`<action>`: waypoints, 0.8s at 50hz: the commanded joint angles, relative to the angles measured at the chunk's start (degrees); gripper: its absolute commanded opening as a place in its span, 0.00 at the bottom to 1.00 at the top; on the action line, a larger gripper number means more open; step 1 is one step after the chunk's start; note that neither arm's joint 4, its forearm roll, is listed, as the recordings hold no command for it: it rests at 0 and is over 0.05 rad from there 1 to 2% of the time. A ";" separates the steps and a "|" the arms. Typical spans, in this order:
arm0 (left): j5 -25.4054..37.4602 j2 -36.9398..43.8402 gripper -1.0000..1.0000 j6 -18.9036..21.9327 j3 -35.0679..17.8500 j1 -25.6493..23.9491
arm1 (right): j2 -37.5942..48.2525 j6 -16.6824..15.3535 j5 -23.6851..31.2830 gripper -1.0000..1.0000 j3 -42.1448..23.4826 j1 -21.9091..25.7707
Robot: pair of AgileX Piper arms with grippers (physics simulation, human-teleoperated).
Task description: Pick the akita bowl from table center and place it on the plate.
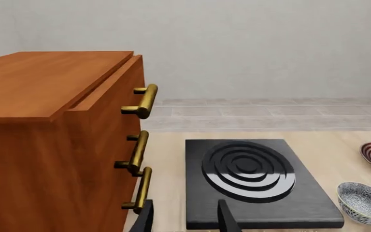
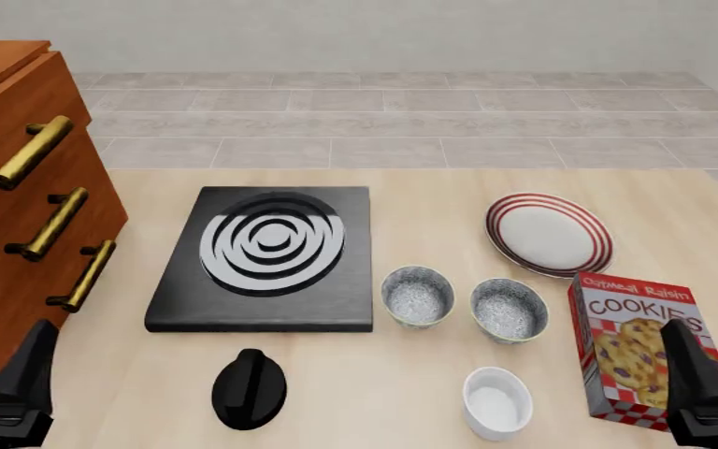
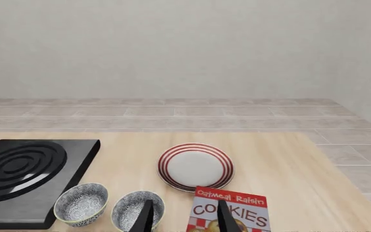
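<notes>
While both grippers stood open and empty, best aimed right gripper (image 2: 709, 374) at centre bowl (image 2: 417, 295), not its twin (image 2: 509, 309).

Red cookie box (image 2: 639, 351) on the worktop, printed "Oatmeal Raisin" above "COOKIES", no other readable text

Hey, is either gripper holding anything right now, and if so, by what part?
Nothing is held. The left gripper and right gripper both sit open at the near edge, clear of both speckled bowls.
</notes>
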 commanded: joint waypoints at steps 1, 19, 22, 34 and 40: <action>-0.92 2.20 1.00 1.90 0.00 -0.78 | 0.97 -0.11 0.29 1.00 -0.26 -0.14; -2.69 4.08 1.00 3.37 0.00 -2.87 | 0.54 0.82 4.79 1.00 -5.23 0.42; -2.63 4.08 1.00 3.57 0.00 -2.94 | 0.35 1.20 7.70 1.00 -8.85 0.44; -3.97 6.03 1.00 3.59 0.01 -2.78 | 6.96 -1.62 15.57 1.00 -24.97 3.93; -4.84 7.24 1.00 3.40 0.01 -3.04 | 15.02 -5.55 13.97 1.00 -26.20 10.15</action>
